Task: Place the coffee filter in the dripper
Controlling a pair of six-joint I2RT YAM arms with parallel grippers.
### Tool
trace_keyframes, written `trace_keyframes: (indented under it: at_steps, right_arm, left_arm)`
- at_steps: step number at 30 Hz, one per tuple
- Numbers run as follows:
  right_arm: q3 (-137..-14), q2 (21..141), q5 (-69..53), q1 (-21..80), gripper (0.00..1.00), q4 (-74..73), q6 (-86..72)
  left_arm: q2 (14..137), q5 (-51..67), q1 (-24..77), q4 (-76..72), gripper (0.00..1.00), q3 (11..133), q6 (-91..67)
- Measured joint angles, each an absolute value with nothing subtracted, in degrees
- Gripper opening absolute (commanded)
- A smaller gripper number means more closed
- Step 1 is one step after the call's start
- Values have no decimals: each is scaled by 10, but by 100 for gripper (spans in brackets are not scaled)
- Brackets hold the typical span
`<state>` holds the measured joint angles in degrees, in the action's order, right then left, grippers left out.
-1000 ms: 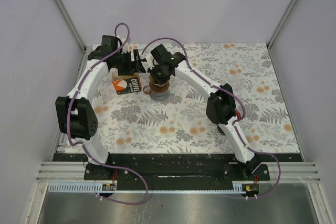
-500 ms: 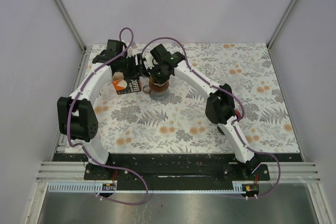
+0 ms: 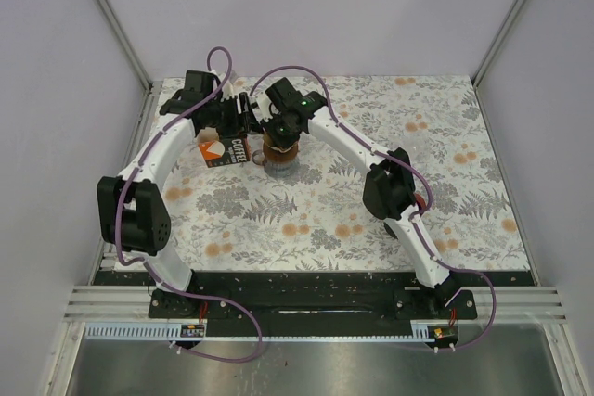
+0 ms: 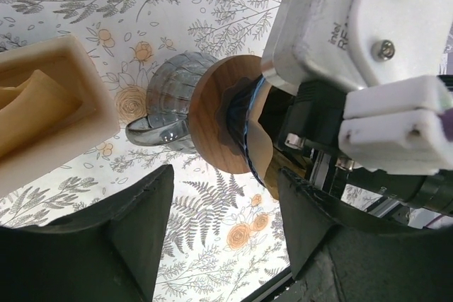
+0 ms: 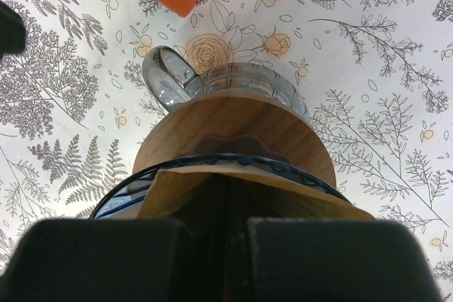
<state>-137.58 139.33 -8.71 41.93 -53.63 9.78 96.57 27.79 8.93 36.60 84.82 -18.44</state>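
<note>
The dripper (image 3: 278,149), with a wooden collar (image 5: 233,129) and a blue-striped rim, stands on a glass server (image 5: 241,79) at the back of the table. A brown paper coffee filter (image 5: 283,192) sits opened in its cone. It also shows in the left wrist view (image 4: 263,153). My right gripper (image 5: 226,245) is right over the dripper (image 3: 281,127), its fingers almost together on the filter's near wall. My left gripper (image 4: 226,245) is open and empty, just left of the dripper (image 3: 243,118).
An orange and white coffee filter box (image 3: 225,151) lies left of the dripper, under the left gripper. Its cream tray (image 4: 78,97) holds more brown filters (image 4: 32,111). The floral cloth (image 3: 306,220) covers the table, with walls close behind.
My left gripper has moved right, closer to the dripper. The right gripper has stayed over the dripper with the filter.
</note>
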Motion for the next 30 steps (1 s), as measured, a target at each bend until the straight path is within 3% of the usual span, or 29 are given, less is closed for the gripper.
trace_keyframes:
  at_steps: [12,18,27,30]
  right_arm:
    - [-1377,1393,-97,419,0,-539,96]
    - [-1377,1392,-101,420,12,-541,100]
    - [-1380,1371,-106,419,27,-557,109]
    - [-1380,1361,-111,418,37,-558,114]
  left_arm:
    - [971,295,95,354,43,832,-194]
    - [974,295,95,353,35,832,-192]
    - [974,293,95,353,33,832,-186]
    - [975,293,95,353,33,832,-184]
